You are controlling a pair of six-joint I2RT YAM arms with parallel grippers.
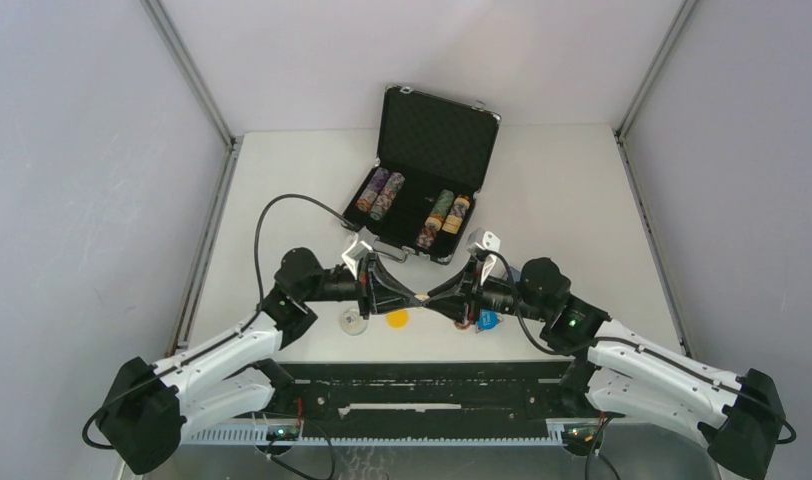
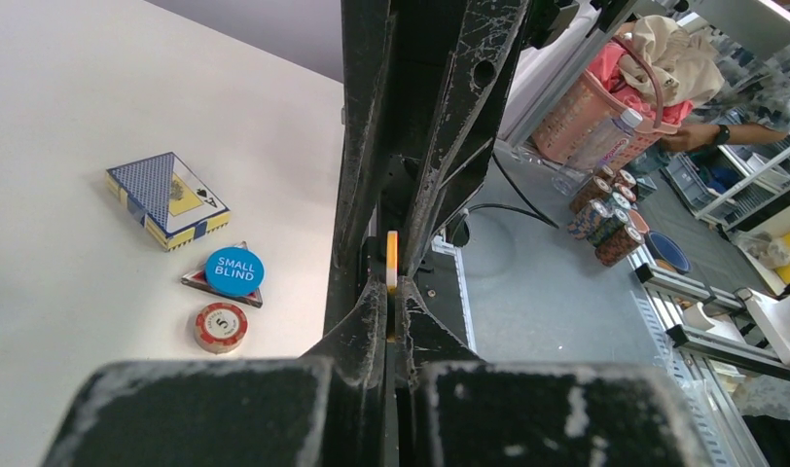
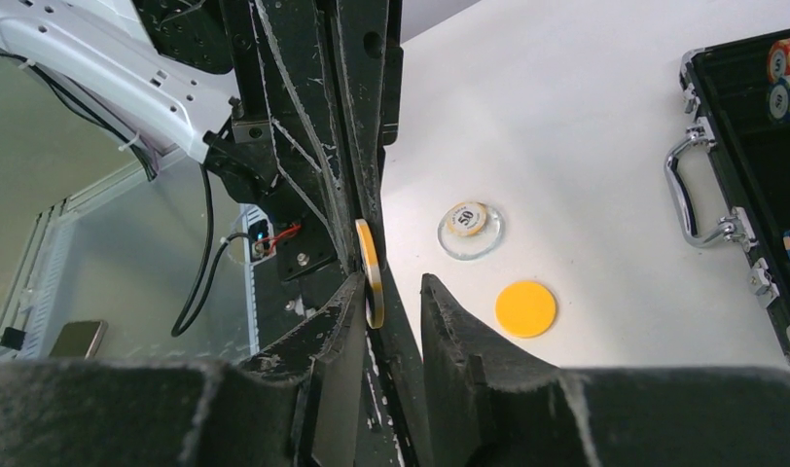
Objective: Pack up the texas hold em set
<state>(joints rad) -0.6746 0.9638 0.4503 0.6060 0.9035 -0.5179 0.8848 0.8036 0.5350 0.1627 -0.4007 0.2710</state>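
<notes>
Bench (image 1: 582,200) w/ briefcase (image 1: 437,140) open at far centre, lid up, handle (image 3: 688,190) facing the arms. 4 chip rolls (image 1: 380,194) in its tray, 2 left, 2 right. Arms meet tip to tip just in front of the case. Left end effector (image 2: 391,316) clenched on a chip (image 3: 372,261) held edge-on. Right end effector (image 3: 399,292) released, fingers either side of that chip, one touching it. Card deck (image 2: 167,199) on bench nr right arm. Beside it, blue token (image 2: 233,271) on red triangle (image 2: 198,280), plus red-white chip (image 2: 221,326). Nr left arm: yellow disc (image 3: 525,308), clear disc (image 3: 470,243) w/ 50 chip (image 3: 467,220) on top.
</notes>
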